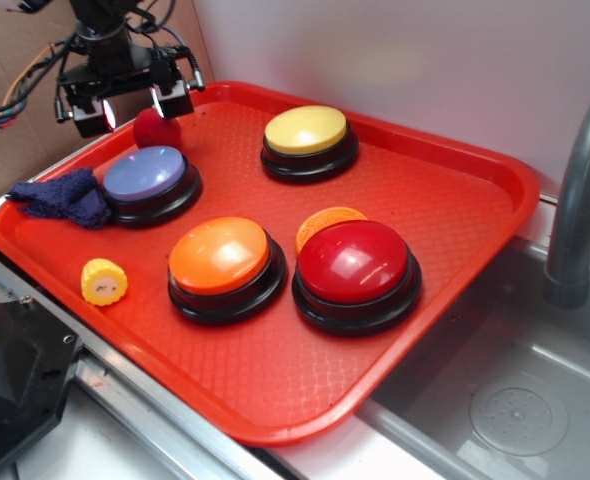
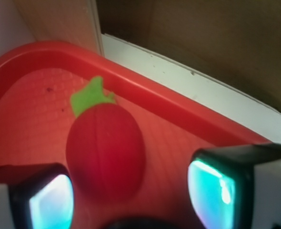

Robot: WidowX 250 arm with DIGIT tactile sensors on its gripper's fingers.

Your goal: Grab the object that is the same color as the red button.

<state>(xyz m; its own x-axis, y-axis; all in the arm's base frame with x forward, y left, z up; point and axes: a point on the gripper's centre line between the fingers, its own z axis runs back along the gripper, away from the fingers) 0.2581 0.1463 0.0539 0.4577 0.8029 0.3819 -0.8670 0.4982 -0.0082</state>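
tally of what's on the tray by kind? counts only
Dome buttons: 4 — red button, orange, yellow, purple
Small red ball, green tip: 1
Orange ridged disc: 1
Yellow corn piece: 1
Blue cloth: 1
Total: 8

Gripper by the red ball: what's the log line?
gripper: open | above small dark-red fuzzy ball | ball on red plastic tray | not grasped

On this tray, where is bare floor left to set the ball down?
Bare tray floor in front of the orange button and red button, and right of the yellow button. Crowded at the far left: gripper, red ball, purple button, blue cloth.
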